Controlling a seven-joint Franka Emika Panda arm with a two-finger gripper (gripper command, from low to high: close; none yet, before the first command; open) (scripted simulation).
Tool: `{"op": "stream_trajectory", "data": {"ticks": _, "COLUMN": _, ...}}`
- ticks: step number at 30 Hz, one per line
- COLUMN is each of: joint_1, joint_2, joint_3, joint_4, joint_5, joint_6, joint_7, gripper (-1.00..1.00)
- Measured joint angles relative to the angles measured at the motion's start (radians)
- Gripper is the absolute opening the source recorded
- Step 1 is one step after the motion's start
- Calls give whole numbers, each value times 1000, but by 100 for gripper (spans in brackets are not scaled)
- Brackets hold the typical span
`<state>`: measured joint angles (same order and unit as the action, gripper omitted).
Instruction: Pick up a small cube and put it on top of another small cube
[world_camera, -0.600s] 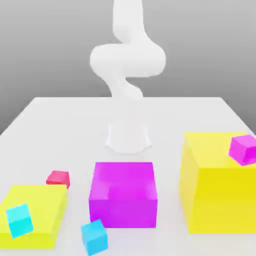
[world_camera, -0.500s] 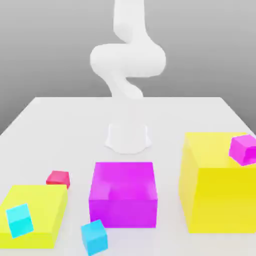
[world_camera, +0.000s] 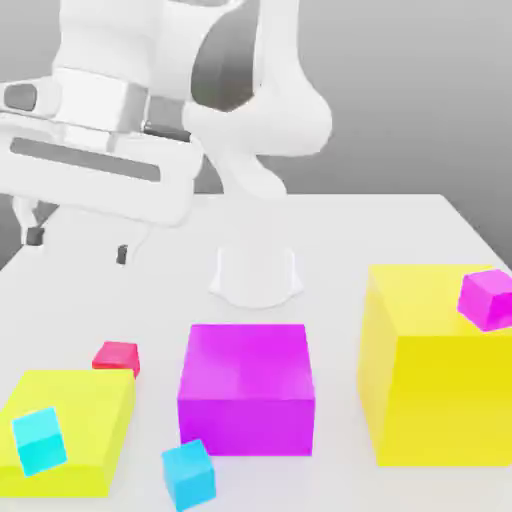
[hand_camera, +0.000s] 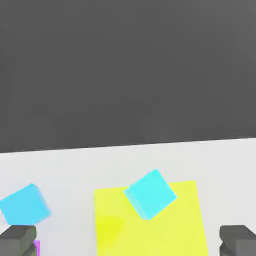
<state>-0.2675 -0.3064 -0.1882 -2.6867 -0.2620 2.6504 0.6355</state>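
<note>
My end effector (world_camera: 78, 245) hangs high over the exterior view's left side of the bench (world_camera: 400, 230), fingers spread wide apart and holding nothing. The small red cube (world_camera: 117, 357) sits on the bench just behind the low yellow block (world_camera: 85, 420), well below my fingertips (world_camera: 35, 236) and untouched. 1 cyan cube (world_camera: 40, 440) rests tilted on that low yellow block; a 2nd cyan cube (world_camera: 189, 473) lies on the bench in front of the big magenta block (world_camera: 246, 388). A small magenta cube (world_camera: 487, 297) sits on the tall yellow block (world_camera: 440, 370) on the exterior view's right. In the hand view I see the tilted cyan cube (hand_camera: 150, 194) on the yellow block (hand_camera: 170, 225) and the other cyan cube (hand_camera: 25, 205) beside it. Judgement: task barely begun. Nothing grasped, nothing stacked. Left to do: descend on the red cube, close, lift, carry to another small cube, set down, release.
</note>
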Motion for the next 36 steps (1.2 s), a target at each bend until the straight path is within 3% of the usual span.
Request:
{"op": "stream_trajectory", "data": {"ticks": 7, "joint_1": -47, "joint_2": 159, "joint_3": -125, "joint_4": -135, "joint_5": 41, "joint_6": 131, "joint_7": -152, "gripper": 0}}
{"op": "stream_trajectory", "data": {"ticks": 12, "joint_1": -48, "joint_2": 270, "joint_3": -182, "joint_4": -215, "joint_5": 206, "joint_6": 227, "joint_7": -340, "gripper": 0}}
{"op": "stream_trajectory", "data": {"ticks": 19, "joint_1": -123, "joint_2": 439, "joint_3": -36, "joint_4": -186, "joint_5": 491, "joint_6": 356, "joint_7": -543, "gripper": 0}}
{"op": "stream_trajectory", "data": {"ticks": 23, "joint_1": -253, "joint_2": 536, "joint_3": 111, "joint_4": -170, "joint_5": 571, "joint_6": 435, "joint_7": -610, "gripper": 0}}
{"op": "stream_trajectory", "data": {"ticks": 24, "joint_1": -277, "joint_2": 555, "joint_3": 135, "joint_4": -168, "joint_5": 575, "joint_6": 452, "joint_7": -616, "gripper": -100}}
{"op": "stream_trajectory", "data": {"ticks": 31, "joint_1": -284, "joint_2": 557, "joint_3": 142, "joint_4": -167, "joint_5": 575, "joint_6": 452, "joint_7": -615, "gripper": -100}}
{"op": "stream_trajectory", "data": {"ticks": 36, "joint_1": -190, "joint_2": 451, "joint_3": 24, "joint_4": -185, "joint_5": 469, "joint_6": 368, "joint_7": -528, "gripper": -100}}
